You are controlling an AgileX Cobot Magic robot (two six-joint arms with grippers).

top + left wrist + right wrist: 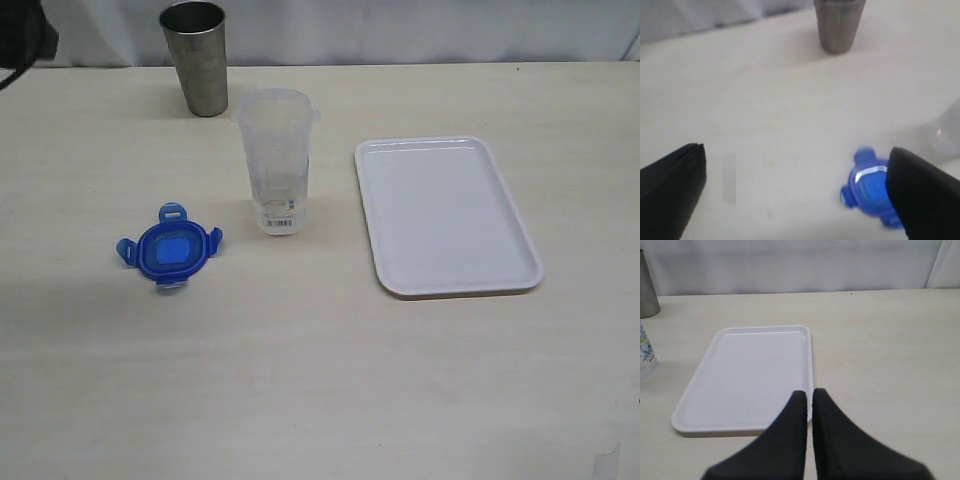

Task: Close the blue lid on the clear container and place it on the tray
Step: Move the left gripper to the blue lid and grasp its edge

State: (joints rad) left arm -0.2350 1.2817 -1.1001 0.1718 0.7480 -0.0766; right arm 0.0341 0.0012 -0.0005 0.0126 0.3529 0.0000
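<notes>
Two grippers are reported, and each shows in its own wrist view only; the exterior view shows neither.

1. Left gripper [797, 150]: the jaws stand wide apart and hold nothing. Bare table [790, 100] shows between the fingers. One finger partly covers the blue lid [867, 185], which lies on the table below and to the side of it. Only this view shows how the lid lies relative to the gripper.

2. Right gripper [809, 392]: the fingers are pressed together with nothing between them. Their tips line up with the right rim of the tray [750, 375]. This view cuts the clear container [646, 357] and the steel cup [646, 285] at its edge, and the lid falls outside it.

3. Layout, exterior view: the blue lid [170, 247] lies flat on the table with its flaps spread. It is left of the clear container [275, 160] and apart from it. The container stands upright with its top open and a white barcode label near its base. It stands between the lid and the tray [445, 215], touching neither. The tray lies flat to the right of the container. The steel cup [197, 58] stands upright behind the container, near the far edge of the table.

4. The left wrist view shows the cup blurred. The container appears there only as a blurred shape at the frame edge, and the tray falls outside it.
</notes>
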